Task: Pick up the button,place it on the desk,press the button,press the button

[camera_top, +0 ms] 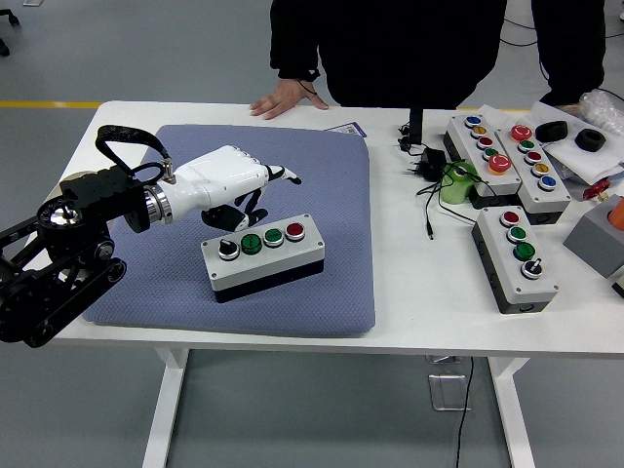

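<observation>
Blue-grey pad (322, 283): a soft mat on the white bench (419, 292), at about 9 o'clock from the bench's middle.
Button box (263, 255): grey with a pale top. It sits flat on the pad, near the pad's 6 o'clock edge.
Box top: a black knob (226, 250) at the 9 o'clock end, then two green buttons (252, 243), then a red button (294, 231) at the 3 o'clock end.
Left hand (226, 185): white with dark fingertips. It hangs just above the box, at about 10 o'clock from it, and does not touch it.
Hand state: only the index finger is stretched toward 3 o'clock, the other fingers are curled in, and they hold nothing.
Right hand: not in the picture.
Person: stands at the 12 o'clock side in dark clothes, with one hand (283, 98) flat on the bench edge, well away from the box.
Other boxes (517, 255): three more button boxes lie at the 3 o'clock side, next to black cables (429, 185) and a green roll (456, 181). Nobody touches them.
Done so far: the box is set down, so the picking up and putting down look finished. It rests on the pad, not on the bare bench.
Left to do: I cannot tell if any button has been pressed yet. The hand seems to be lined up over the box, so a press may come next. It should push straight down so the box does not slide.
</observation>
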`<state>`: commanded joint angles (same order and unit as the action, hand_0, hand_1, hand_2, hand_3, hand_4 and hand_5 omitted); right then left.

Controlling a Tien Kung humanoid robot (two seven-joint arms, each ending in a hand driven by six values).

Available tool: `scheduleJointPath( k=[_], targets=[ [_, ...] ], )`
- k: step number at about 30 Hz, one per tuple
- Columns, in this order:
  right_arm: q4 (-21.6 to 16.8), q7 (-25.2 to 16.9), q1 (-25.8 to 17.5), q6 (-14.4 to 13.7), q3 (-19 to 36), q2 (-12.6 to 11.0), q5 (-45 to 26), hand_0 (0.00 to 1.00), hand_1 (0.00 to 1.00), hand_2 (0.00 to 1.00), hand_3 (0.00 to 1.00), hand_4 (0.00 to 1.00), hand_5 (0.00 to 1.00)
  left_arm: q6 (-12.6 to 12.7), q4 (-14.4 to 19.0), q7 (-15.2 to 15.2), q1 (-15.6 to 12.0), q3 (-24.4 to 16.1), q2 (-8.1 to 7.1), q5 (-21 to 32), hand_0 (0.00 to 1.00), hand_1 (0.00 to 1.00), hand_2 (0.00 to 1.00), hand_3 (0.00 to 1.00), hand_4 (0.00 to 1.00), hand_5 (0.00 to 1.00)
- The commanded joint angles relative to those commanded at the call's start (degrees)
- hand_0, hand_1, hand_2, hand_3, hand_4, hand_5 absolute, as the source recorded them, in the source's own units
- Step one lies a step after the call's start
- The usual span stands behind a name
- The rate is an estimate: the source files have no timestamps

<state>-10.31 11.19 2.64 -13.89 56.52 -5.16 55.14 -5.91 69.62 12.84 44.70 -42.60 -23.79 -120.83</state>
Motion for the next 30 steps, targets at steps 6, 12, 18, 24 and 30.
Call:
scheduleJointPath(
  k=[6, 12, 18, 24, 30],
  targets=[
    [0.0, 0.0, 0.0, 0.0, 0.1, 0.0, 0.1, 0.765, 0.732, 0.738, 0.593, 0.198, 0.153, -4.0, 2.2, -1.2, -0.2, -0.4, -0.92, -1.1, 0.039, 0.07, 0.129, 0.875, 0.614, 0.002],
    [0.0, 0.0, -0.1, 0.0, 0.2, 0.0, 0.1, 0.765, 0.732, 0.738, 0.593, 0.198, 0.153, -8.0, 4.3, -2.3, 0.0, -0.4, -1.65, 0.2, 0.002, 0.024, 0.086, 0.805, 0.616, 0.002],
    [0.0, 0.0, -0.1, 0.0, 0.2, 0.0, 0.1, 0.765, 0.732, 0.738, 0.593, 0.198, 0.152, -9.2, 5.1, -2.9, 0.2, 0.6, -1.58, 1.5, 0.002, 0.002, 0.065, 0.789, 0.618, 0.002],
    [0.0, 0.0, 0.0, 0.0, 0.1, 0.0, 0.1, 0.767, 0.732, 0.739, 0.593, 0.198, 0.152, -10.1, 5.2, -3.3, 0.5, 2.4, -1.44, 1.0, 0.002, 0.002, 0.06, 0.782, 0.618, 0.002],
    [0.0, -0.1, 0.0, 0.0, -0.1, 0.0, -0.2, 0.767, 0.732, 0.739, 0.593, 0.198, 0.153, -10.2, 3.9, -3.8, 1.0, 3.2, -0.73, 0.8, 0.002, 0.002, 0.058, 0.783, 0.607, 0.002]
  ],
)
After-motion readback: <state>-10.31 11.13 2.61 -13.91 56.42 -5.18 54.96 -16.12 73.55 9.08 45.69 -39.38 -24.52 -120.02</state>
